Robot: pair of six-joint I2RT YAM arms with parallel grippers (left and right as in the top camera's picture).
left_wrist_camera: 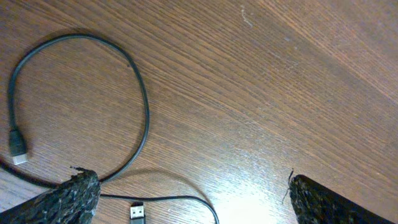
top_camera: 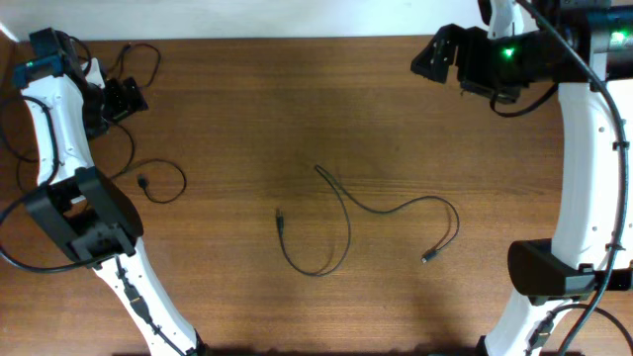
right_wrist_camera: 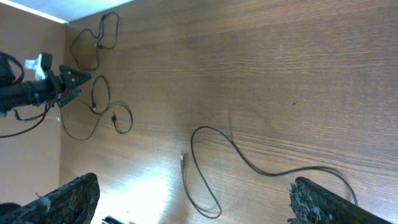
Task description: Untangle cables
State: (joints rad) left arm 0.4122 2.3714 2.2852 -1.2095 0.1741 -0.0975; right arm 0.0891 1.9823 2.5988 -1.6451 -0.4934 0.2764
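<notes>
One thin black cable (top_camera: 348,213) lies spread out mid-table, a small plug at each end; in the right wrist view this cable (right_wrist_camera: 249,165) runs across the wood below the gripper. More cables sit at the far left: a tangle of loops (top_camera: 138,59) by the back edge and a loose loop (top_camera: 163,183) nearer the front. My left gripper (top_camera: 127,97) hovers between them, open. Its wrist view shows a cable loop (left_wrist_camera: 144,106) and a USB plug (left_wrist_camera: 138,213) on the wood, nothing gripped between the fingers (left_wrist_camera: 68,199). My right gripper (top_camera: 427,59) is open and empty, high at the back right.
The wooden table (top_camera: 247,109) ends at a pale wall along the back. The left arm's base (top_camera: 233,353) and the right arm's base (top_camera: 544,267) stand near the front corners. Thicker black robot wiring (top_camera: 15,129) hangs by the left arm.
</notes>
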